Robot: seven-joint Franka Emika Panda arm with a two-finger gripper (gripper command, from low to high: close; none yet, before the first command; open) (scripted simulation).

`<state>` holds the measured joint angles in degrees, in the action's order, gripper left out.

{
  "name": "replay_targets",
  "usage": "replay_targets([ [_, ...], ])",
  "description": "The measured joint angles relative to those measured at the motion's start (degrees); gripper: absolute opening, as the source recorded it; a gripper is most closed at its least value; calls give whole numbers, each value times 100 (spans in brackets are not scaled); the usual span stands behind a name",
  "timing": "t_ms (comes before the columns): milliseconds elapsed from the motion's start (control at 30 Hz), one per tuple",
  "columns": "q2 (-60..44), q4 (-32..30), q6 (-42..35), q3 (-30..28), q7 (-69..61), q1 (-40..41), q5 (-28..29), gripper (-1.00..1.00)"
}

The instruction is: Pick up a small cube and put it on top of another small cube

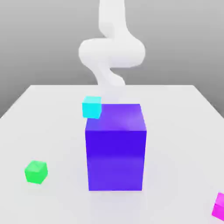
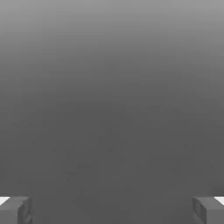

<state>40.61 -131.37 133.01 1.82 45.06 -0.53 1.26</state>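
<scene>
The small magenta cube (image 1: 219, 205) lies at the near edge of the white table, at the exterior view's right, partly cut off by the frame. The small green cube (image 1: 36, 172) sits on the table at the exterior view's near left, far from the magenta one. My gripper (image 2: 112, 210) is open in the hand view: its two fingertips (image 2: 15, 210) stand wide apart with nothing between them, facing plain grey. The white arm (image 1: 111, 50) rises behind the big blue cube, with the hand out of the exterior view.
A large blue-violet cube (image 1: 116, 146) stands in the middle of the white table (image 1: 175, 131), between the two small cubes. A small cyan cube (image 1: 92, 107) sits on top of it, at its left edge toward the back.
</scene>
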Motion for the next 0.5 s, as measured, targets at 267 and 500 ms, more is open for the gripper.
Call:
replay_targets([
  [267, -1696, 132, 398, 573, -227, -202, 443, 0],
  [500, -3152, 245, 737, 1007, -401, -436, 851, 0],
])
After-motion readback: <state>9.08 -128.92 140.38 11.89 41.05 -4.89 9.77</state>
